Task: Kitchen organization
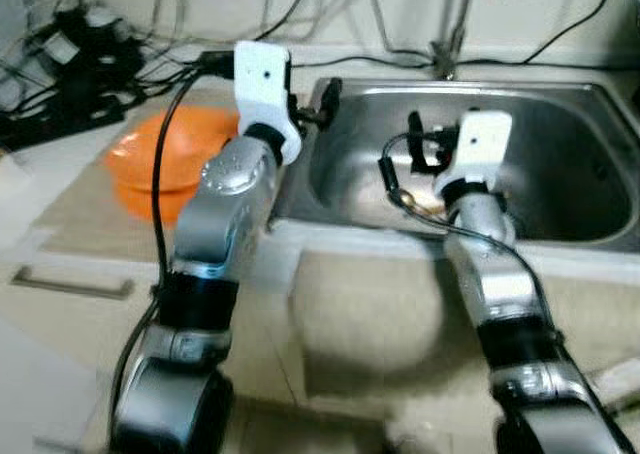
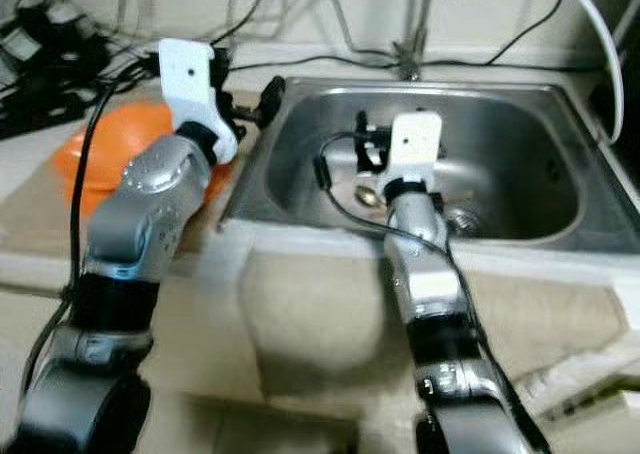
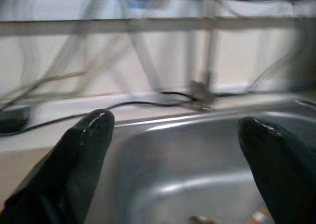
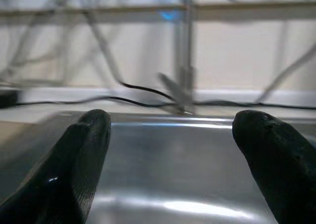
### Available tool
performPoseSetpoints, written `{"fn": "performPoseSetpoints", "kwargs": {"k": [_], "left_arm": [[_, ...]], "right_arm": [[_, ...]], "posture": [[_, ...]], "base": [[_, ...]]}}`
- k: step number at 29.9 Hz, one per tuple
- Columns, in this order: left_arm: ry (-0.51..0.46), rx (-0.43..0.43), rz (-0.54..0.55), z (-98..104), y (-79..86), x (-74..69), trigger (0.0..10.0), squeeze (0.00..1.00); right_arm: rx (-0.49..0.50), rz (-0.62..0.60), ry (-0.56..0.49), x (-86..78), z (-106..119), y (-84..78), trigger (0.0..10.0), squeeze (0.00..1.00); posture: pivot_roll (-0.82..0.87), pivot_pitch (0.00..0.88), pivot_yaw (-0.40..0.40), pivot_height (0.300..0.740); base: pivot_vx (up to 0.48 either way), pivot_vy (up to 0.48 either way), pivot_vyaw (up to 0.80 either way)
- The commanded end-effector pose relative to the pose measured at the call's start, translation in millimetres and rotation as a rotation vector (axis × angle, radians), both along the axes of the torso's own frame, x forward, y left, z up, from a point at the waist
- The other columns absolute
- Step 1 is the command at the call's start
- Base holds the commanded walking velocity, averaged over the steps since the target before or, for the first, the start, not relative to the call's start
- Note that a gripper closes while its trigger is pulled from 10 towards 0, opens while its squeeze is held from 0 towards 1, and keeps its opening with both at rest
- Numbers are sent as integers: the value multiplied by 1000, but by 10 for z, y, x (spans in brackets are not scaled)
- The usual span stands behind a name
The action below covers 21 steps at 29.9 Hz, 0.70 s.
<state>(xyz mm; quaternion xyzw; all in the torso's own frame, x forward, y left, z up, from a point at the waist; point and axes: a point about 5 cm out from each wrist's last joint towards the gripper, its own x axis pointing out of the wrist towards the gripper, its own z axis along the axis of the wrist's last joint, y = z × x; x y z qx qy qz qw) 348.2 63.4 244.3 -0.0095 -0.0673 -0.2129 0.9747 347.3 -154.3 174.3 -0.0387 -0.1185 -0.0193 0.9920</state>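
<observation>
A steel sink point(image 1: 560, 124) is set into the counter in front of me. An orange bowl point(image 1: 140, 159) rests on the counter left of it. My left gripper point(image 3: 175, 125) is open and empty, held over the sink's left rim point(image 1: 318, 102). Inside the basin my right gripper point(image 4: 170, 120) is also open with nothing between its fingers, pointing at the back wall of the sink point(image 1: 425, 139). A small golden item point(image 2: 368, 196) lies on the sink bottom beside the drain point(image 2: 462, 217), partly hidden by my right arm; what it is I cannot tell.
A faucet point(image 1: 445, 59) stands behind the sink. Black cables and black devices point(image 1: 80, 54) crowd the back left of the counter. A drawer handle point(image 1: 70, 282) shows on the cabinet front below the counter edge.
</observation>
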Motion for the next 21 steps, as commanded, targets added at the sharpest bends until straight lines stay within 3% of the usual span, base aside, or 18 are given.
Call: {"fn": "performPoseSetpoints", "kwargs": {"k": [1, 11, 15, 21], "left_arm": [[-3, 23, 37, 19, 111, 20, 10000, 0], [-19, 46, 48, 90, 277, 74, 10000, 0], [33, 46, 99, 126, 633, 200, 10000, 0], [11, 70, 126, 326, 850, 243, 10000, 0]], "right_arm": [[5, 48, -26, 13, 87, 149, 10000, 0], [2, 72, -27, 3, 83, 242, 10000, 0], [-1, 78, -33, -9, 97, 245, 10000, 0], [-4, 71, -24, -1, 90, 223, 10000, 0]], "posture": [[-12, 0, 76, 740], [-7, 0, 71, 740], [-3, 0, 72, 740], [3, 0, 72, 740]], "base": [[0, 0, 0], [0, 0, 0], [0, 0, 0], [0, 0, 0]]}}
